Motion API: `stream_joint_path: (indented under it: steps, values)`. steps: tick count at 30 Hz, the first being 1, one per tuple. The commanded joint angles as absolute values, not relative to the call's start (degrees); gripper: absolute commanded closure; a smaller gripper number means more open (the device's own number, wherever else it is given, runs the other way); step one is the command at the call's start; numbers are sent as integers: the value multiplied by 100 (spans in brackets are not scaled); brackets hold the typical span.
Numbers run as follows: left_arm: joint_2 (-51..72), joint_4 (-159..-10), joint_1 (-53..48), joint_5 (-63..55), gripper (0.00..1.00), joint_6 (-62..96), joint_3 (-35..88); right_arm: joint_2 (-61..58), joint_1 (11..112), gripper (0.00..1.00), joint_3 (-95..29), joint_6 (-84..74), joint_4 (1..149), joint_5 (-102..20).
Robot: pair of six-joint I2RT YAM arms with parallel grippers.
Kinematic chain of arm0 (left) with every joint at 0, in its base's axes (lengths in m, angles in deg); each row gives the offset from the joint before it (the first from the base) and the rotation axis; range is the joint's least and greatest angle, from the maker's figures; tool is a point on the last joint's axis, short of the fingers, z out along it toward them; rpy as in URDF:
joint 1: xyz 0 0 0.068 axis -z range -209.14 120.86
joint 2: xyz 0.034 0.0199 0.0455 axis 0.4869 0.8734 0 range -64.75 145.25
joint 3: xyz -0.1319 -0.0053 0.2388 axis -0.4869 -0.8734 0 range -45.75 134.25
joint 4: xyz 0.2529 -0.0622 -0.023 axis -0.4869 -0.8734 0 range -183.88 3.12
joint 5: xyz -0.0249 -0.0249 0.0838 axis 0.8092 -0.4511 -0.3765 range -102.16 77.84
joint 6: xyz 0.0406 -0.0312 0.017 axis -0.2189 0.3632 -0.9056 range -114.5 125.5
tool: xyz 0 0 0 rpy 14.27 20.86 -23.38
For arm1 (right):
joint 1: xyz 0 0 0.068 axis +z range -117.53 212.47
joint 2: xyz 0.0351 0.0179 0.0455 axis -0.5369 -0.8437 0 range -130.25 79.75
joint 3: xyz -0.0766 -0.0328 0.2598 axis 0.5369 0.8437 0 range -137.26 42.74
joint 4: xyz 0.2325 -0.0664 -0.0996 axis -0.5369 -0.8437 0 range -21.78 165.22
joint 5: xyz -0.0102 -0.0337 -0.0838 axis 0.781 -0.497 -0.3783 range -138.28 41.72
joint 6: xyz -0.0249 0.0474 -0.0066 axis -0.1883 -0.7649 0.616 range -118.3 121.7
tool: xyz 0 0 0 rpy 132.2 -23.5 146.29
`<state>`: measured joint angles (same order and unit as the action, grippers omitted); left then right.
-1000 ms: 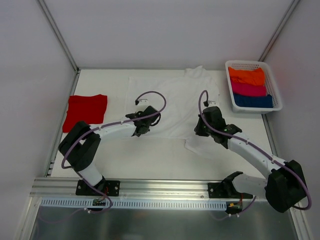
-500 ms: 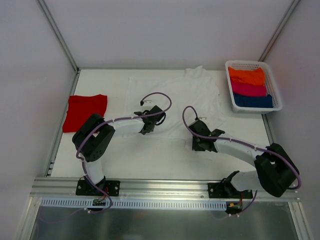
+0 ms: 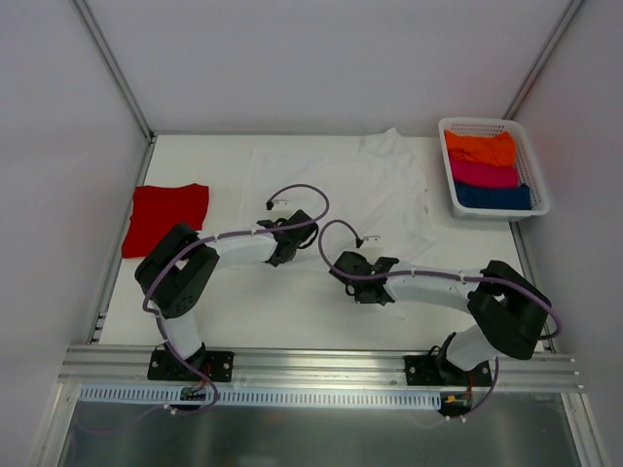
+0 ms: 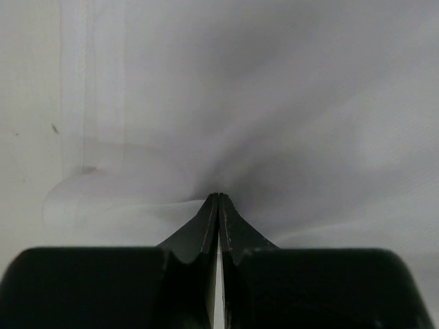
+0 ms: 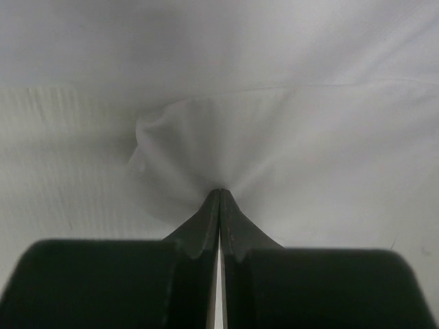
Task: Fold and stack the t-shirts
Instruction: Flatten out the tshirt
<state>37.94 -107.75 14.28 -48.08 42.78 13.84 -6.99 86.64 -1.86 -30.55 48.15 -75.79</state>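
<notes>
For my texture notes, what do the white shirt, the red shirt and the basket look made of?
The white shirt: thin matte cloth, maybe cotton; it gathers in soft creases. The red shirt: matte cloth, folded flat with soft edges. The basket: likely white plastic, judging by its stiff, slotted walls.

Two t-shirts lay on the one surface: one white t-shirt, one red t-shirt. One basket held three folded garments: one orange, one pink, one blue. There were two pincers: left pincer, right pincer.
</notes>
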Motion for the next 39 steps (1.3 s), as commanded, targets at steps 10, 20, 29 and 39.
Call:
stream_joint_path:
  steps: [10,20,29,39]
  values:
    - [2262,-12028,1480,-4249,100,5489,198,-831,10970,100,-112,-5726,1503,-7640]
    - [1163,-12792,1929,-4721,100,6078,-164,-463,12027,99,-410,-7044,483,-7894]
    - [986,-13250,1955,-5591,100,5016,1863,275,12089,79,-2333,-6660,-676,-10141]
    - [2295,-11353,261,-3231,49,3248,3458,2365,9957,5,-2540,-2798,2030,-10842]
